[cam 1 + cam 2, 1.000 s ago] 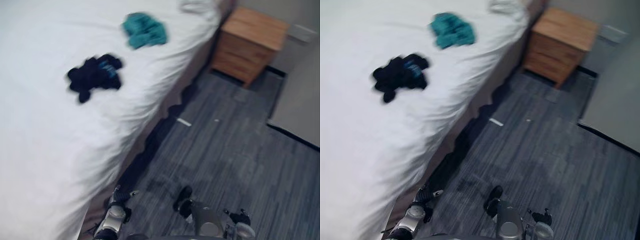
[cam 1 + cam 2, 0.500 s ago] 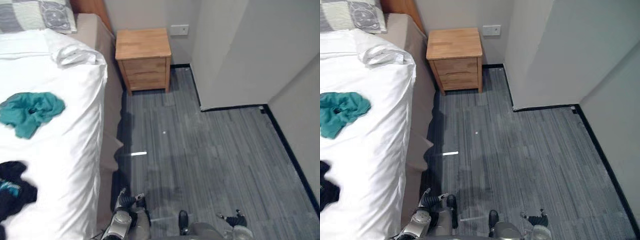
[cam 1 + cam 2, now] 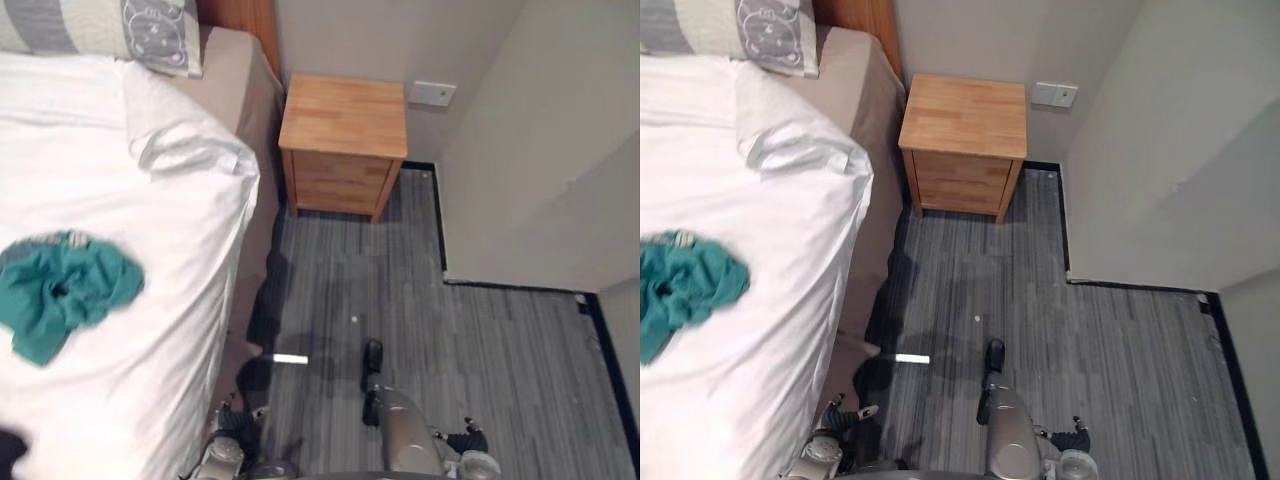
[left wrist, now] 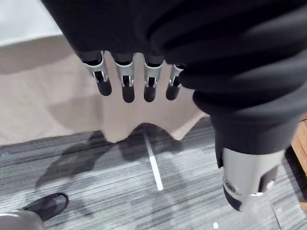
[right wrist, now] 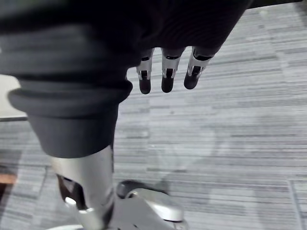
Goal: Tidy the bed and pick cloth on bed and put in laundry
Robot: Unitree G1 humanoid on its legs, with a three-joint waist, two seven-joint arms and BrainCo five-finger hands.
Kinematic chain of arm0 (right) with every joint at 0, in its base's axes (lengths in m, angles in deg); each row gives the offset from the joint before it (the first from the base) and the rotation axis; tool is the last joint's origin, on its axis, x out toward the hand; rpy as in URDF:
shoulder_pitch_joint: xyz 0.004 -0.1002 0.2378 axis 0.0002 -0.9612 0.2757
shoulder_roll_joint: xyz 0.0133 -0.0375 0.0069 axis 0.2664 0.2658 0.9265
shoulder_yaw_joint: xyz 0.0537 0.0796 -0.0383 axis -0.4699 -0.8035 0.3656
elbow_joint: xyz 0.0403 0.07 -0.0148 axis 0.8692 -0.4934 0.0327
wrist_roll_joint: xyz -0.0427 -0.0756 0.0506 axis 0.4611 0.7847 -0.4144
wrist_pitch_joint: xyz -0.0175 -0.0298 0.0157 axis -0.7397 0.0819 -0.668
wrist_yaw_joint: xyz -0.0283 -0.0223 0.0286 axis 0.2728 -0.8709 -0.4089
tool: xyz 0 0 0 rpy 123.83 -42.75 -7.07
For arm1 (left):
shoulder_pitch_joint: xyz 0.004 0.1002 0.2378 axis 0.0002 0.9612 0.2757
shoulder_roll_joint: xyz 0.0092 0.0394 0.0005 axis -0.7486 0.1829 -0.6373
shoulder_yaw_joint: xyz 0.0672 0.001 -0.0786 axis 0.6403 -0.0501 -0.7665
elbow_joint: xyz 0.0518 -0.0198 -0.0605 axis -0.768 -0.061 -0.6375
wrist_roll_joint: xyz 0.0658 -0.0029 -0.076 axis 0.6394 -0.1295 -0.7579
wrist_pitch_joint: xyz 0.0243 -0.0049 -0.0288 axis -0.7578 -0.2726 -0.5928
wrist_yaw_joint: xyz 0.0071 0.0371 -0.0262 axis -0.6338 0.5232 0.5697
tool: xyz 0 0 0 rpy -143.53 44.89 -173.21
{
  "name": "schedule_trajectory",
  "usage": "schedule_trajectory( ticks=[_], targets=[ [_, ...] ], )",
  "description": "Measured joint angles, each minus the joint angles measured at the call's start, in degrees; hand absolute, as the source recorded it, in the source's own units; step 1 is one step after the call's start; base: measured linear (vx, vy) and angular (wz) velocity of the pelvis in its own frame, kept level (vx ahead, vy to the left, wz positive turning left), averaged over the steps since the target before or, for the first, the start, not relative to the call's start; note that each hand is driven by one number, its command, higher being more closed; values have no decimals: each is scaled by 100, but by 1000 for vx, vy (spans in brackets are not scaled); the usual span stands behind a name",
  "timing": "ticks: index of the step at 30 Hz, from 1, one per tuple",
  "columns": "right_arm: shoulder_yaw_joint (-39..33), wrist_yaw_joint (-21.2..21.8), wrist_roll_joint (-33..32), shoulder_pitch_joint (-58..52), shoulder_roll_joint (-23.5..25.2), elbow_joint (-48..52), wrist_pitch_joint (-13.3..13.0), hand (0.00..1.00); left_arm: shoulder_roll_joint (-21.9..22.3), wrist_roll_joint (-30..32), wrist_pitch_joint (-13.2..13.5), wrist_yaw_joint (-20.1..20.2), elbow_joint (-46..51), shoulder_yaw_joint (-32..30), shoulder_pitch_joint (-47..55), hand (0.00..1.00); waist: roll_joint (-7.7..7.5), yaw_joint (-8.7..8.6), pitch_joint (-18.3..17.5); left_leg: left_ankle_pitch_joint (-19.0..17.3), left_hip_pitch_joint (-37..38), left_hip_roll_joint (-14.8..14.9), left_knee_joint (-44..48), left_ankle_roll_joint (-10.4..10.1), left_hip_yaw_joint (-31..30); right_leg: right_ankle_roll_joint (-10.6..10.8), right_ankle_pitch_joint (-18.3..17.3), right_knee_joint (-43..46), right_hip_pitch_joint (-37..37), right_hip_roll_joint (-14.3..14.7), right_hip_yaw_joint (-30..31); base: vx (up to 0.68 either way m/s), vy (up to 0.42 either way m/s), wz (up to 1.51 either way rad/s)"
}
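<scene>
Crumpled teal cloth (image 3: 65,300) on white bed (image 3: 180,250), ahead-left of your left hand (image 4: 127,84), the nearer one. Right hand (image 5: 166,72) over grey floor (image 3: 480,350). Both hands: fingers straight, empty.

Count log. One bed (image 3: 150,330) is being recorded. Two cloths are being counted on it: one teal cloth (image 3: 65,300) and one dark cloth (image 3: 8,452), the latter being cut off at the view's corner. One pillow (image 3: 100,30) is being noted at the head end. One wooden nightstand (image 3: 343,140), one wall plate (image 3: 432,93) and one white strip (image 3: 290,358) on the floor (image 3: 500,340) are being tallied. Two hands are being entered: left hand (image 4: 124,76), right hand (image 5: 165,72).
</scene>
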Motion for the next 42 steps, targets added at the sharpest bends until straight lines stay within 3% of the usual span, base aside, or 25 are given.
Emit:
schedule_trajectory(
  ticks=[1,2,3,4,6,8,11,12,13,15,17,19,20,21,23,26,28,29,30,34,36,37,38,39,42],
  targets=[
    [-35,41,0,19,-43,0,12,0,69,-5,2,3,41,-173,7,0,69,36,39,212,-349,268,1144,-263,76,-164,-313,179,193,168,-41,518,-273,-23],
    [-26,68,-2,13,-30,10,10,0,92,-10,2,5,87,-289,2,0,97,46,56,559,-727,447,2099,-229,58,-220,-477,184,383,292,-47,501,-264,-34],
    [26,108,-9,-6,-41,77,25,0,153,-26,4,-2,210,-447,46,0,142,82,67,1429,-1313,768,3566,25,20,-290,-663,18,769,499,15,739,-313,-47],
    [162,106,-10,24,-92,131,16,0,157,-63,42,-4,348,-489,101,0,198,117,69,1314,-1848,1059,4875,52,57,-351,-789,-147,1177,724,142,618,-221,-66],
    [310,107,-28,155,-94,135,11,0,129,-125,114,-5,532,-530,86,0,140,253,106,897,-2453,1176,5618,66,278,-431,-904,-466,1832,848,435,671,-187,-78],
    [440,135,-27,317,-82,71,20,0,170,-232,146,-5,745,-532,85,0,96,403,118,505,-2889,1051,4963,62,589,-425,-948,-772,2326,788,610,566,-96,-68],
    [470,230,81,617,-67,-1,87,0,286,-292,184,-17,802,-522,88,0,136,490,96,499,-3136,460,2233,116,1174,-92,-1168,-1144,2826,518,611,487,53,-47],
    [505,240,148,602,-127,-6,92,0,378,-301,183,-18,781,-508,117,0,272,576,17,1099,-3138,381,1355,297,1502,17,-1323,-1205,2955,540,551,494,147,-16],
    [545,248,220,636,-110,-45,110,0,366,-312,189,-12,731,-480,104,0,298,607,-2,1260,-3076,333,1205,1046,1876,132,-1479,-1196,3136,520,449,621,189,34],
    [623,255,355,593,75,-152,113,0,259,-305,226,-11,750,-425,118,0,-47,612,-154,1204,-2910,-75,829,1145,2151,267,-1550,-1090,3252,181,-57,517,166,91],
    [714,279,511,619,128,-338,108,0,281,-309,226,4,738,-424,107,0,-208,675,-198,1120,-2639,-496,483,1260,1756,560,-1727,-191,3164,-62,-641,530,171,131],
    [712,348,523,576,39,-404,110,0,349,-361,226,5,666,-393,147,0,-184,664,-207,1122,-2153,-793,19,1270,1110,563,-1449,2276,2444,-548,-913,449,125,168],
    [754,374,518,542,38,-388,100,0,335,-364,211,1,602,-282,134,0,-202,601,-206,1097,-1885,-850,-134,1295,652,485,-1641,3523,1946,-644,-562,442,-18,211],
    [789,367,528,568,19,-382,97,0,245,-367,204,-2,501,-176,129,0,-154,522,-172,1089,-1695,-882,-211,1302,191,386,-2080,3776,1648,-503,-311,547,-94,264],
    [850,367,572,595,-48,-354,85,0,200,-435,167,-13,477,-153,123,0,-117,479,-150,1091,-1436,-888,-242,1293,-464,342,-2425,2860,1415,-140,240,451,-144,222],
    [860,365,575,565,-107,-357,45,0,195,-472,158,-17,336,-150,103,0,-144,401,-167,969,-1377,-977,-74,1091,-1510,468,-2405,1461,1128,433,2084,363,-231,221],
    [818,360,554,434,-73,-414,2,0,183,-473,150,9,178,-157,-4,0,-385,363,-202,710,-1548,-1274,301,729,-2358,601,-1793,481,1136,324,3299,368,-404,292],
    [790,356,550,387,-84,-470,4,0,161,-472,162,11,176,-187,-29,0,-437,375,-163,595,-1579,-1358,373,629,-2490,663,-1346,524,1192,160,3093,278,-455,264],
    [657,359,550,388,-207,-524,18,0,298,-472,164,9,136,-298,-61,0,-204,418,-191,552,-1640,-1066,408,570,-2528,557,-1405,535,1314,220,2480,197,-403,226],
    [600,352,448,396,-95,-258,10,0,531,-471,177,11,204,-597,-20,0,78,554,-284,888,-1872,-270,-118,84,-1853,178,-1343,133,1589,423,1208,84,-271,153],
    [583,349,376,379,32,-171,16,0,541,-465,175,18,249,-592,-51,0,50,528,-268,918,-2011,-41,0,156,-1069,71,-1378,122,1693,346,766,-8,-141,121],
    [579,333,240,346,110,-97,4,0,548,-467,165,11,245,-610,-119,0,4,512,-243,836,-2074,250,370,296,406,29,-1410,94,1827,170,394,-27,-71,135],
    [563,336,191,346,125,-84,4,0,559,-467,143,11,251,-595,-121,0,18,516,-252,781,-2050,392,591,386,1128,29,-1409,93,1861,102,264,-46,30,126],
    [490,335,136,337,151,-61,5,0,580,-461,99,14,240,-589,-107,0,25,515,-249,761,-1967,488,817,419,1786,71,-1437,93,1885,30,143,-48,85,68],
    [485,353,-6,356,210,-145,12,0,489,-460,94,30,242,-585,-18,0,0,539,-295,872,-1732,145,288,435,1852,289,-1409,-64,1952,-161,129,-77,145,41]
  ],
)
